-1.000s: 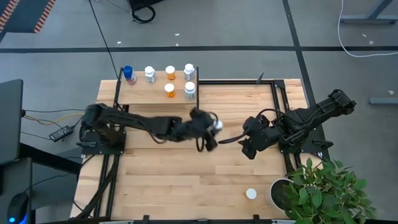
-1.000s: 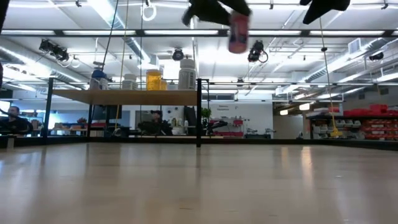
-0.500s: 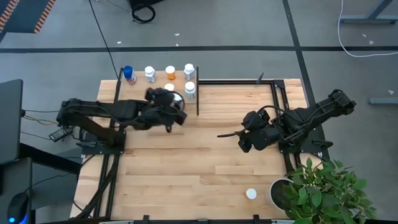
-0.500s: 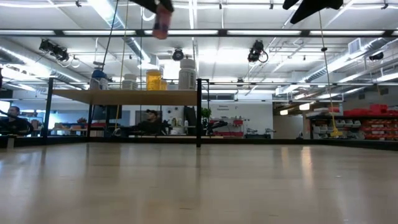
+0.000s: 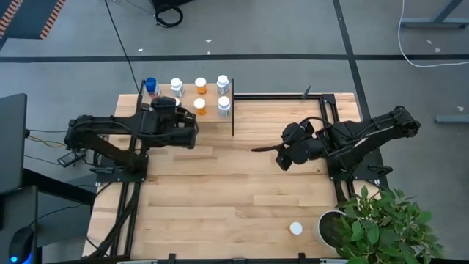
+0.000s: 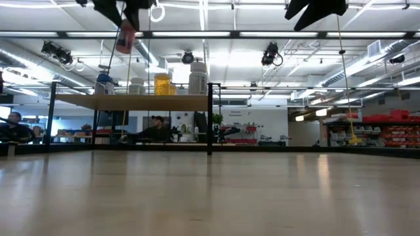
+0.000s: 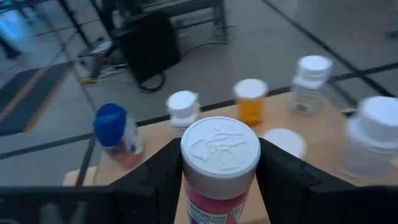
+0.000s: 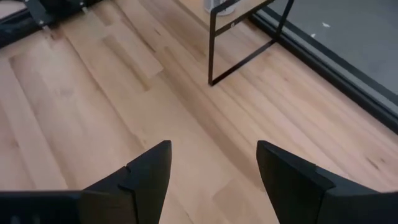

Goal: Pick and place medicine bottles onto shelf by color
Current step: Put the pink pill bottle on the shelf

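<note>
My left gripper (image 5: 170, 110) is shut on a pinkish bottle with a white cap (image 7: 220, 149). It hangs above the left part of the shelf (image 5: 183, 111), higher than the shelf bottles in the low view (image 6: 126, 36). Several bottles stand on the shelf: a blue-capped one (image 5: 151, 87), white ones (image 5: 176, 86) (image 5: 223, 83) (image 5: 223, 107) and orange ones (image 5: 200, 85) (image 5: 198, 106). My right gripper (image 5: 283, 155) is open and empty over the table's right middle, its fingers apart in the right wrist view (image 8: 211, 180). My left gripper pinches the bottle between its two fingers (image 7: 163, 171), on opposite sides of the body just under the cap (image 7: 214, 199). The fingers come mostly from the side, tilted somewhat down. The bottle is tilted well over between them, lifted clear of the shelf (image 6: 125, 39).
A flat white disc lies on the tabletop near the front right, beside a potted plant (image 5: 381, 224). The shelf's black frame post (image 5: 233, 110) stands at its right end. People show in the room beyond the table (image 6: 157, 124).
My left gripper has carried the pinkish bottle from over the table's middle toward the left and far edges, to above the shelf's left part. The bottle has stayed lifted but is now tilted well over. My right gripper has shifted slightly toward the far edge.
</note>
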Robot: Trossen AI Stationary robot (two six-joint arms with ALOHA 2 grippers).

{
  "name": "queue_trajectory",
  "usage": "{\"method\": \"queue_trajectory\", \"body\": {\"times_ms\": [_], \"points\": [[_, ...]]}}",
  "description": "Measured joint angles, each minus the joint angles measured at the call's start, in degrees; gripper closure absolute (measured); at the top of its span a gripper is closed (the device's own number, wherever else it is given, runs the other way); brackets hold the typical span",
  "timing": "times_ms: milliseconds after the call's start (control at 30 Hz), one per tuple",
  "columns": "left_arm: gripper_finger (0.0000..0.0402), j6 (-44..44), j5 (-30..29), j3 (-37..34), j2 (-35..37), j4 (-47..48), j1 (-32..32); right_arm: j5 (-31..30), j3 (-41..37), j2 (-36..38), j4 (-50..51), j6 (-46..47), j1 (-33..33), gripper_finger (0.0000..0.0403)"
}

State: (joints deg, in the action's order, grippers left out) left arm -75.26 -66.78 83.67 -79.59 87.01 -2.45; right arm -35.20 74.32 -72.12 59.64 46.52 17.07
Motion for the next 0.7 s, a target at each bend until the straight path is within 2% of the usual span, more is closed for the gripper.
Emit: {"method": "queue_trajectory", "body": {"times_ms": [133,367,700], "points": [[0.0215,-1.8,0.4,-4.1,-0.1,-0.6,2.7,0.8,0.0,0.0,-1.5,-2.1,-1.7,0.0160],[0.0222,-2.0,2.1,-12.9,-0.1,-9.8,4.3,5.2,0.0,0.0,-2.2,-4.8,-3.6,0.0160],[0.0213,3.9,1.1,-19.6,-0.1,-18.8,6.0,8.4,0.0,0.0,-2.2,-5.6,-4.0,0.0160]]}}
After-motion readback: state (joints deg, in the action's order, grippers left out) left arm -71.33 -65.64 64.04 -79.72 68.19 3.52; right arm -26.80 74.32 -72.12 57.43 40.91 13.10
